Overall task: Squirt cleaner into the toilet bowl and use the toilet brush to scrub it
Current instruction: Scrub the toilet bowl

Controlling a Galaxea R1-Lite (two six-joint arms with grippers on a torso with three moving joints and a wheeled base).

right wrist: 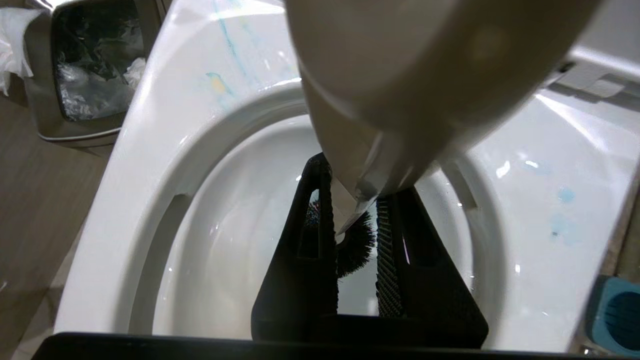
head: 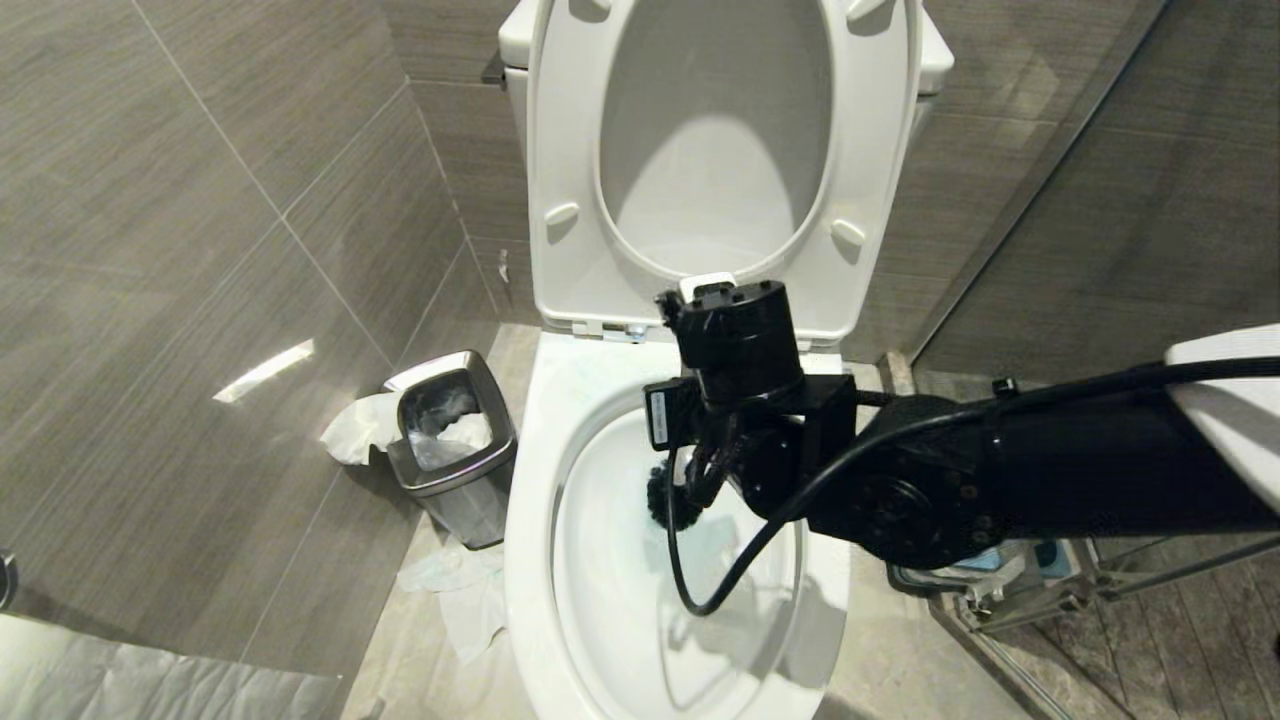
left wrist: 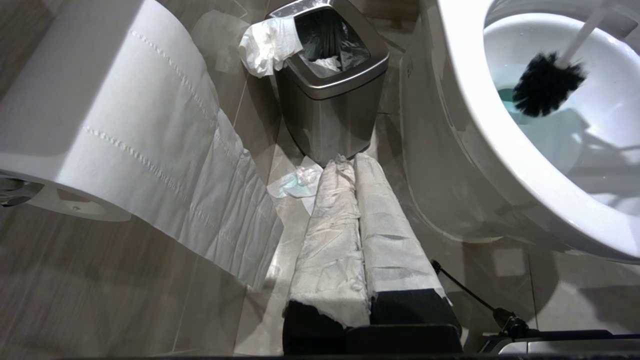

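The left gripper (left wrist: 345, 170) rises from bottom centre, its tissue-wrapped fingers (left wrist: 330, 240) pressed together. A toilet paper roll (left wrist: 90, 100) fills the upper left, its sheet trailing down. A steel waste bin (left wrist: 330, 85) stands top centre. At the upper right, the toilet brush (left wrist: 547, 82) hangs inside the toilet bowl (left wrist: 480, 125) above blue-tinted water (left wrist: 507, 97).

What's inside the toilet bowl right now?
The toilet brush head and turquoise-tinted water sit in the toilet bowl. The right arm hides the rest from overhead.

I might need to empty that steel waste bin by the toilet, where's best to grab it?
Grip the waste bin by its rim, coming from above: its walls are smooth and wide, while the open square top offers an edge. Choose a side away from the tissue draped over one corner.
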